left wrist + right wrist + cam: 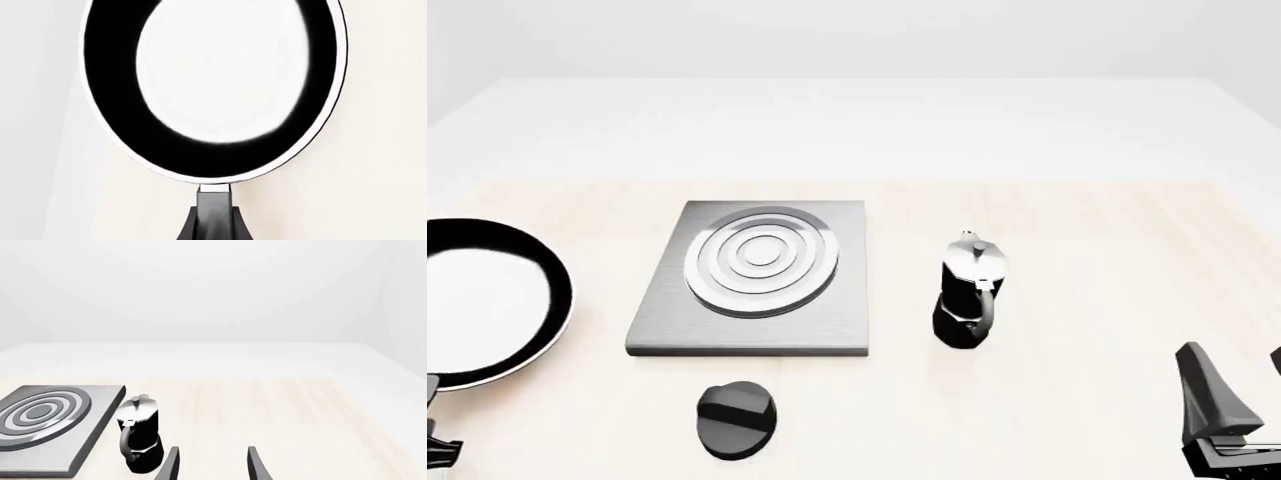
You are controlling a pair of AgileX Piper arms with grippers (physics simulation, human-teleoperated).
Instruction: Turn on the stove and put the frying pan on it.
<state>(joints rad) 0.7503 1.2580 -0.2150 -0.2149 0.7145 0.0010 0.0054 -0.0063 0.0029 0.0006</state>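
The frying pan (213, 100), glossy black with a thin light rim, fills the left wrist view. My left gripper (213, 212) is shut on its black handle (213, 196), with a dark finger on each side. In the front view the frying pan (487, 300) is at the far left, left of the stove (754, 275), a grey slab with silver rings. The black oval knob (737, 420) lies in front of the slab. My right gripper (212, 465) is open and holds nothing; it stands low at the front right (1234, 400). Whether the pan rests on the table or hangs above it, I cannot tell.
A black-and-silver moka pot (970, 295) stands upright just right of the stove, between it and my right gripper. In the right wrist view the moka pot (139, 440) is close to one finger, with the stove (47, 425) beyond it.
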